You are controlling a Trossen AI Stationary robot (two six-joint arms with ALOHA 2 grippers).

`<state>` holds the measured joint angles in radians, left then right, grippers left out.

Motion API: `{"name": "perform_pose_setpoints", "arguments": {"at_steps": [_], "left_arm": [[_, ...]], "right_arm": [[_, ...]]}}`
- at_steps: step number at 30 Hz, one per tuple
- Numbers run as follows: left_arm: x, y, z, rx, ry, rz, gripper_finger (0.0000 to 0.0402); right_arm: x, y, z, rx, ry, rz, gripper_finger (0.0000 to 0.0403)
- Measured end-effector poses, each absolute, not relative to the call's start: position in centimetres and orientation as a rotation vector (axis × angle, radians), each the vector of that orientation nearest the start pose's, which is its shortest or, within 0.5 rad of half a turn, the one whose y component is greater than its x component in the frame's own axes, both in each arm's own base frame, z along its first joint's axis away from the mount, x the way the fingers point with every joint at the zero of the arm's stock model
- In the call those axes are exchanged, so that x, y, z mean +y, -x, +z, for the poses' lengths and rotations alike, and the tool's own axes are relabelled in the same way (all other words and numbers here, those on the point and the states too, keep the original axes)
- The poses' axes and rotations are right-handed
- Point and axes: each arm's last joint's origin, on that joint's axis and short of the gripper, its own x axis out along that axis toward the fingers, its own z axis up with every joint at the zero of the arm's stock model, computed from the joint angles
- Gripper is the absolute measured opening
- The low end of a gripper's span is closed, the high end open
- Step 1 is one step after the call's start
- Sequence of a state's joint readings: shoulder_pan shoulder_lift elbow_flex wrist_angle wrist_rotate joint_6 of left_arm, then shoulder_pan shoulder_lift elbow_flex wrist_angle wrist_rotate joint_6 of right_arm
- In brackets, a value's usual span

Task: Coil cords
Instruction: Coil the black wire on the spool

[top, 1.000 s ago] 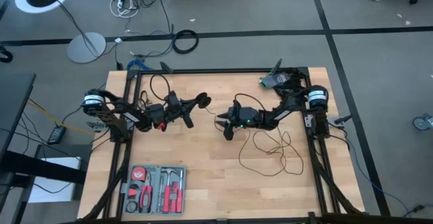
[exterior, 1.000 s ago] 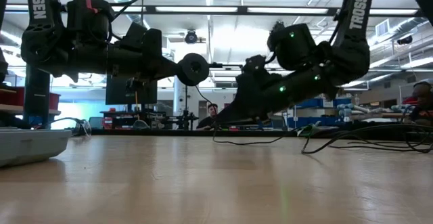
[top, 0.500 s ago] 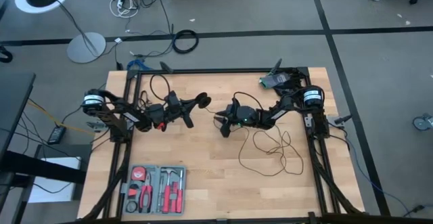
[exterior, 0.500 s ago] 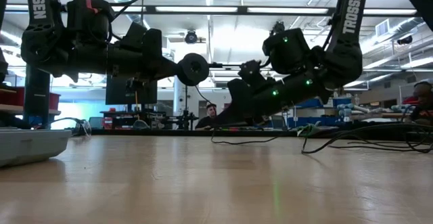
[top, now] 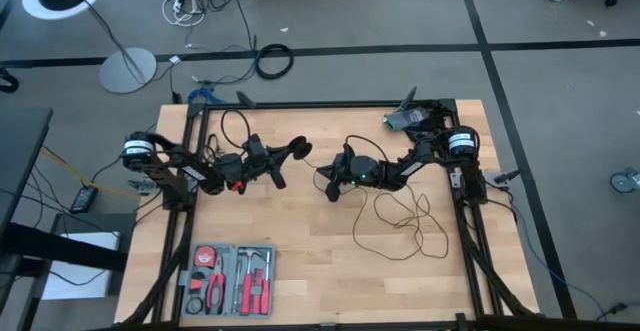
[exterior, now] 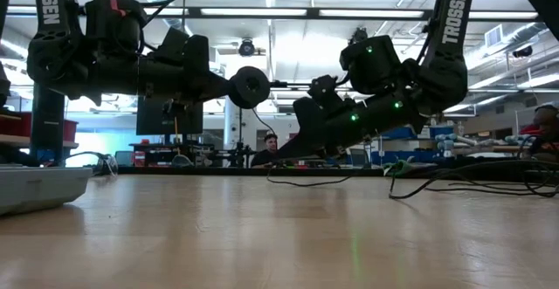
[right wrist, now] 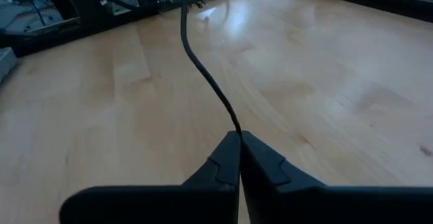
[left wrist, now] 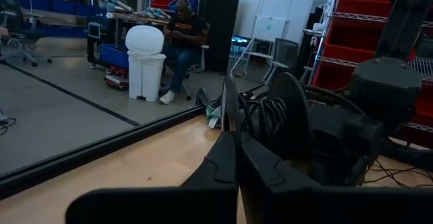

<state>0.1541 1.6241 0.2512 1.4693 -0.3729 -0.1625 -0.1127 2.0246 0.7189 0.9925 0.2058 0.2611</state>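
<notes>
only readable lettering is TROSSEN in white down both arms' upper links in the low view; the left gripper (top: 290, 152) is clenched on the black puck (exterior: 250, 87), held up above the table (top: 300, 261) with its round face toward the low camera; the right gripper (top: 327, 178) is pinched tight on the cord (right wrist: 203, 72) near table centre; the wire runs away lengthwise from its fingertips, loose loops (top: 405, 216) lying toward the right side

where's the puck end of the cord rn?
High view: the puck is up off the table near its middle, pinched in the shut left gripper, just left of the right gripper, shut on the cord.
</notes>
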Motion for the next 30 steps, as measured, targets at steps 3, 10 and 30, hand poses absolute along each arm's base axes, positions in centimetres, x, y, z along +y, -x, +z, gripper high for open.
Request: {"name": "perform_pose_setpoints", "arguments": {"at_steps": [3, 10, 30], "left_arm": [[4.7, -23.1, 14.8, -0.141, 0.171, 0.518, 0.0004], [4.7, -23.1, 14.8, -0.142, 0.173, 0.517, 0.0004], [4.6, -23.1, 14.8, -0.144, 0.181, 0.494, 0.0003]], "right_arm": [[-4.5, -34.6, 9.0, 0.272, -0.249, -0.356, 0.0005], [-4.5, -34.6, 8.9, 0.282, -0.281, -0.361, 0.0044], [-5.1, -36.7, 8.3, 0.3, -0.268, -0.329, 0.0089]]}}
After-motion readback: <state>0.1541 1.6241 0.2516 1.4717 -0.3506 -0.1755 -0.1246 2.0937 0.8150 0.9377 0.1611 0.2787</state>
